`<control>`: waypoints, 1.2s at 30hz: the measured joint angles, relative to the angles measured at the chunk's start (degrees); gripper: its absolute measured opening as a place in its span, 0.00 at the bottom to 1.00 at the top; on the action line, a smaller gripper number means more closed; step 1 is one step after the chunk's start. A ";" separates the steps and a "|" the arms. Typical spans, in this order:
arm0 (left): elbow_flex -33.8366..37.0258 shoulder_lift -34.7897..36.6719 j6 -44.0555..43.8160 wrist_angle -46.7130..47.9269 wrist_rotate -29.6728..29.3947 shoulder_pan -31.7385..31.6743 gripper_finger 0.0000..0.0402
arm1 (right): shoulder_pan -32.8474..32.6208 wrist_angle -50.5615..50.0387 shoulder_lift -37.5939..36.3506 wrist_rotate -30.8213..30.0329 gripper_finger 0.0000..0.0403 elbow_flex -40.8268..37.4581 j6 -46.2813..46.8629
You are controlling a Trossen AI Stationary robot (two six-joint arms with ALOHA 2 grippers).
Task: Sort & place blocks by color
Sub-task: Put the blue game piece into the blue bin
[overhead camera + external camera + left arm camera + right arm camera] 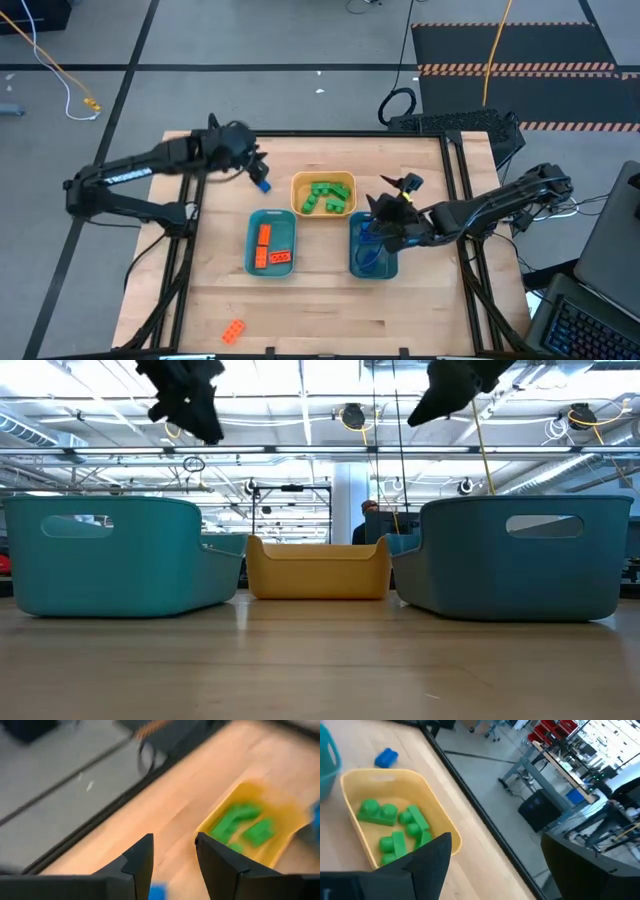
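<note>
My left gripper (257, 167) hangs open above the table's far left, left of the yellow bin (300, 200); nothing is between its fingers (142, 857). A blue block (262, 185) lies on the table just below it, also seen as a blue block (386, 757) in the right wrist view. Green blocks (327, 195) lie in the yellow bin. Orange blocks (270, 247) lie in the left teal bin (252, 262). My right gripper (393, 207) hovers open over the far end of the right teal bin (358, 268), which holds blue blocks (372, 240).
One orange block (233, 331) lies alone near the table's front edge, left of centre. The three bins stand close together mid-table. Bare wood stretches in front of the bins and on the far right. Both grippers (190, 405) (450, 390) hang well above the bin rims.
</note>
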State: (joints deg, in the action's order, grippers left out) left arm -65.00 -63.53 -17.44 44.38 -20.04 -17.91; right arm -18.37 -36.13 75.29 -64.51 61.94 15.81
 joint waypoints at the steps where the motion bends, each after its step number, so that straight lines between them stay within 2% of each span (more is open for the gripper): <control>1: -2.04 -1.44 0.72 3.58 1.26 -2.03 0.37 | -0.03 1.75 -0.82 0.21 0.74 -1.10 -0.55; 4: -5.88 -6.15 3.68 12.70 7.21 -7.37 0.37 | -0.07 10.43 -3.61 4.00 0.74 -5.86 -3.74; 7: -7.26 -11.36 7.58 17.86 12.57 -10.91 0.37 | -0.07 22.06 -6.38 9.51 0.74 -12.21 -9.07; 11: -8.93 -17.74 14.07 19.92 13.01 -13.66 0.37 | -0.07 38.95 -10.83 13.09 0.74 -19.00 -17.49; 13: -9.95 -20.76 16.63 19.69 12.92 -15.49 0.37 | -0.07 44.02 -13.10 15.74 0.74 -21.74 -19.37; 15: -11.28 -24.20 19.94 20.10 12.80 -17.64 0.37 | -0.07 47.16 -15.23 18.09 0.74 -24.55 -19.56; 18: -13.16 -29.79 29.14 26.59 12.08 -20.01 0.37 | -0.09 51.81 -17.93 18.44 0.74 -28.92 -20.22; 23: -14.26 -35.69 42.38 31.96 10.53 -19.35 0.37 | 0.34 58.97 -21.77 18.24 0.74 -34.57 -23.05; 32: -14.26 -36.71 66.59 28.86 10.50 -17.46 0.38 | 1.97 65.44 -25.92 18.19 0.74 -37.58 -30.34; 36: -14.19 -36.71 71.99 28.98 10.21 -17.43 0.44 | 3.86 67.16 -27.31 18.14 0.74 -37.60 -33.57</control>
State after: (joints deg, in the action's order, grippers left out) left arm -79.20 -100.25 54.55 73.36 -9.83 -35.33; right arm -14.51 31.03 47.97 -46.37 24.34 -17.76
